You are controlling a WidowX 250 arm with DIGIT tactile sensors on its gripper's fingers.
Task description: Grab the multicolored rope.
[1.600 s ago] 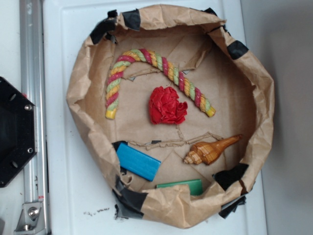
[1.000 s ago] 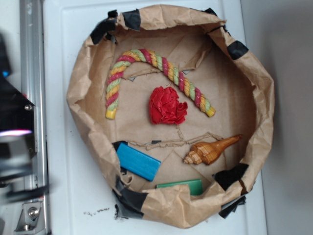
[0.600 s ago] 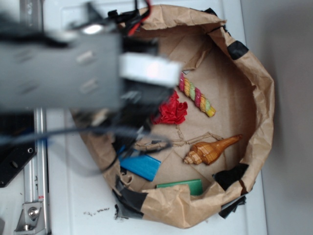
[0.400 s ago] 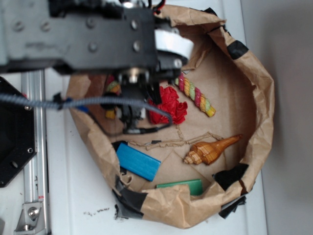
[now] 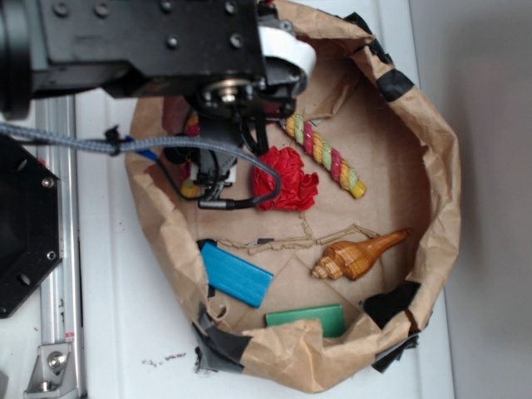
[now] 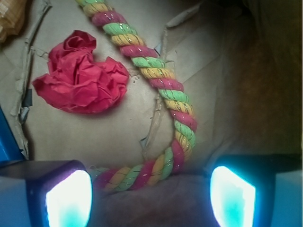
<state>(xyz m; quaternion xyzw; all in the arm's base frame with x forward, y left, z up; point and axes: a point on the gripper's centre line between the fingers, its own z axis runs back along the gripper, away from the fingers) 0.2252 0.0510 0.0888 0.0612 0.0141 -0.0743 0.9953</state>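
Multicolored rope [image 6: 161,82]: it lay on the brown paper floor, a thick twisted cord of red-pink, yellow and pale green strands. In the wrist view it came down from the top, bent at the lower right, and ran back to the left between the two fingers. In the exterior view only its right part [image 5: 326,156] showed, with a yellow end; the rest was hidden under the arm.
Gripper [image 6: 150,194]: its jaws stood wide apart, one on each side of the rope's bend, and they held nothing. Whether the fingers [image 6: 68,194] touched the rope or the paper could not be told. In the exterior view the gripper [image 5: 214,179] was mostly covered by the black arm.
Red crumpled paper ball [image 5: 288,179]: just beside the rope, inside its curve, not touching it in the wrist view.
Seashell [image 5: 362,254]: brown, well apart from the rope, toward the lower right.
Blue block [image 5: 236,274]: near the lower left wall.
Green block [image 5: 305,320]: at the lower wall.
Paper bowl [image 5: 436,174]: crumpled brown paper with black tape on the rim, holding all these things.
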